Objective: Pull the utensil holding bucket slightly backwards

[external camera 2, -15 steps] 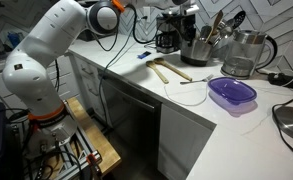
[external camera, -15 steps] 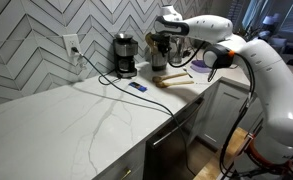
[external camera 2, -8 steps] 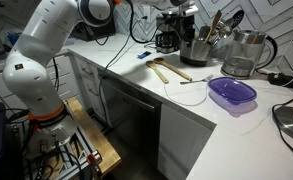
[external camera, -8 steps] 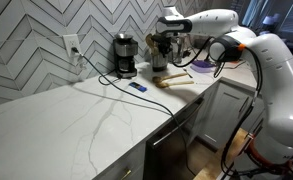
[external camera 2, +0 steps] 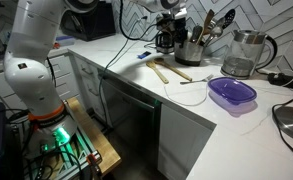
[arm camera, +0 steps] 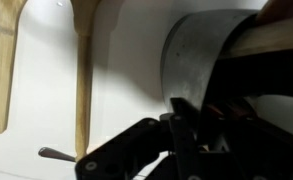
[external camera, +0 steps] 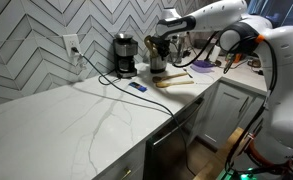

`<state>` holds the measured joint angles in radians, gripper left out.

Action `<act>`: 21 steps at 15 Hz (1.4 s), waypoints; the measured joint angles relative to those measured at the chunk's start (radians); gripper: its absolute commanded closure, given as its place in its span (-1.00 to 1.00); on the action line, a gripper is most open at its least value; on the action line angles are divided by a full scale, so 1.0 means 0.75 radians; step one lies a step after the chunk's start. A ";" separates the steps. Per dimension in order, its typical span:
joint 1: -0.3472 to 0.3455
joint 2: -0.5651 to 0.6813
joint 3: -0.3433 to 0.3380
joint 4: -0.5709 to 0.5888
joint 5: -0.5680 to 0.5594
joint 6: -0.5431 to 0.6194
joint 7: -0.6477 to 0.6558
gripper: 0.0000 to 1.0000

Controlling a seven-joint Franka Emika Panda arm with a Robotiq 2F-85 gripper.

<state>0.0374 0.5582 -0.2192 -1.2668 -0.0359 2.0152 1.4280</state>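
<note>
The utensil bucket (external camera: 158, 58) is a metal cylinder that holds several wooden and dark utensils. It stands at the back of the white counter next to the coffee maker, and shows in both exterior views (external camera 2: 193, 50). In the wrist view the bucket (arm camera: 201, 45) fills the upper right. My gripper (arm camera: 189, 128) sits over its near rim, one finger outside the wall and one inside, shut on the rim. The gripper comes down onto the bucket from above in both exterior views (external camera: 167, 40) (external camera 2: 176, 30).
A black coffee maker (external camera: 125, 55) with a cable stands beside the bucket. Two wooden spatulas (external camera 2: 166, 72) (arm camera: 83, 70) lie on the counter in front. A glass kettle (external camera 2: 242, 55) and a purple lidded bowl (external camera 2: 232, 93) are further along. A small blue item (external camera: 136, 87) lies near the cable.
The arm's elbow has risen and swung upward. The gripper stays at the bucket's rim, and the bucket with its utensils has shifted slightly.
</note>
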 measured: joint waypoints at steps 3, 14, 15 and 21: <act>0.025 -0.105 0.000 -0.167 -0.049 0.063 0.106 0.96; 0.036 -0.476 0.007 -0.707 -0.286 0.241 0.439 -0.13; 0.031 -0.498 0.010 -0.728 -0.294 0.248 0.451 -0.26; -0.003 -0.599 0.040 -0.796 -0.310 0.254 0.464 -1.00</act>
<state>0.0353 0.1091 -0.1894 -1.8637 -0.2683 2.2055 1.7758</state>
